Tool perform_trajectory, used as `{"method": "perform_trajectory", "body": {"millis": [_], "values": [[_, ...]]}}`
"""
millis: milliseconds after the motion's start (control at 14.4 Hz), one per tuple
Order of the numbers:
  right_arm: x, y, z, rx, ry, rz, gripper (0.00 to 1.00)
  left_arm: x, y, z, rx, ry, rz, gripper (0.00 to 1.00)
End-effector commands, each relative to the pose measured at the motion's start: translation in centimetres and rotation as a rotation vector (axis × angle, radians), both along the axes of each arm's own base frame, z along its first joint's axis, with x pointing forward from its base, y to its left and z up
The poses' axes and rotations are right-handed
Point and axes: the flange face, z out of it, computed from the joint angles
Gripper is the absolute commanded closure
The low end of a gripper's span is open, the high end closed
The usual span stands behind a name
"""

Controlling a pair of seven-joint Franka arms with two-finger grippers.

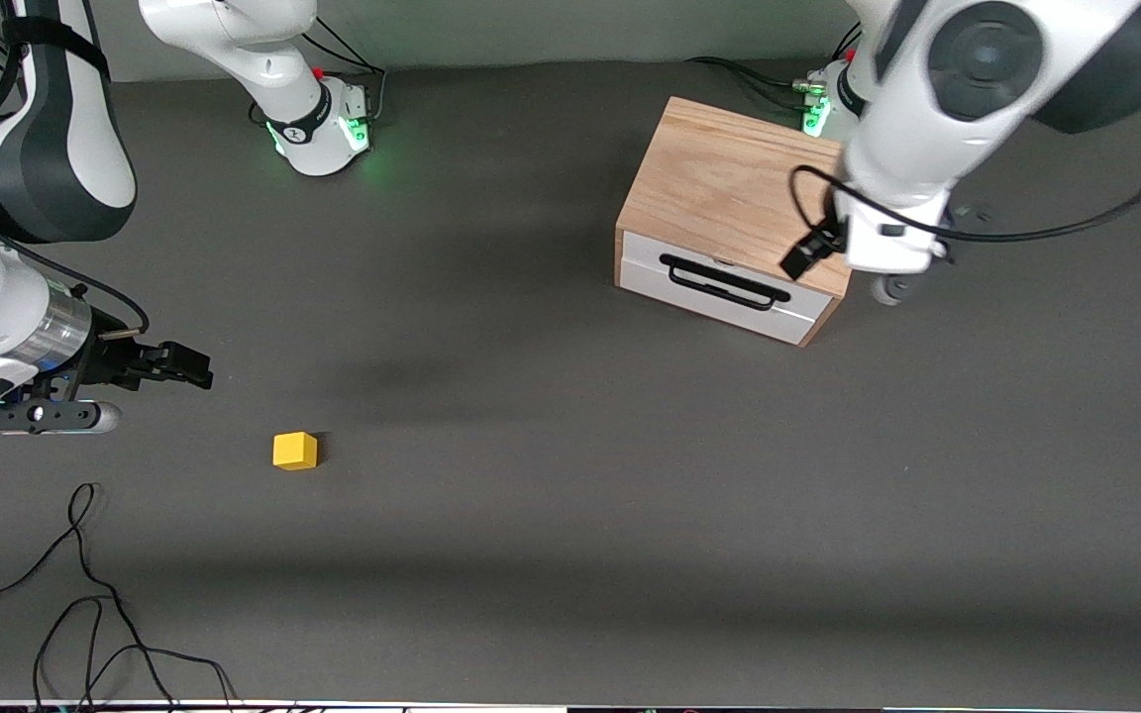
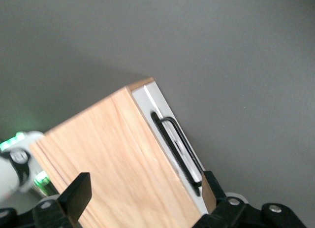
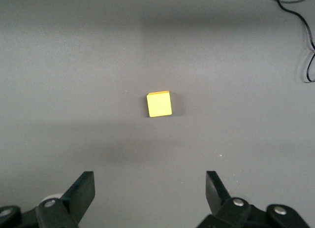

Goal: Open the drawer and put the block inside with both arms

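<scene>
The light wooden box stands toward the left arm's end of the table. Its drawer has a white front and a black wire handle, and it is shut. My left gripper is open and empty over the box's top, at the front corner. In the left wrist view its jaws straddle the box top, with the handle beside one fingertip. The yellow block lies on the table toward the right arm's end. My right gripper is open and empty over the table beside it. The block lies ahead of the right gripper.
Loose black cables lie on the table near the front camera at the right arm's end; they also show in the right wrist view. The arm bases stand along the table's back edge. The table top is dark grey.
</scene>
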Motion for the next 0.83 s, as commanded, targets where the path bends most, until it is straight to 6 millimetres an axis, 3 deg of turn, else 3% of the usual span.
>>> {"method": "perform_trajectory", "body": {"millis": [0,209,348,626,765], "values": [[0.5,0.2,0.4,-0.008,-0.012,0.02,0.0,-1.3,-3.6,-0.6,0.042,-0.012,0.16,0.0],[0.5,0.2,0.5,-0.008,-0.015,0.023,0.0,-2.7,-6.4,-1.4,0.069,-0.019,0.272,0.0],[0.6,0.2,0.5,-0.008,-0.015,0.023,0.0,-2.4,-6.5,-2.5,0.079,-0.001,0.285,0.0],[0.6,0.2,0.4,-0.007,-0.015,0.021,0.0,-0.7,-6.6,-6.8,0.053,-0.009,0.34,0.0],[0.6,0.2,0.3,-0.005,-0.014,0.021,0.0,-0.5,-6.6,-10.2,0.056,-0.01,0.366,0.0]]}}
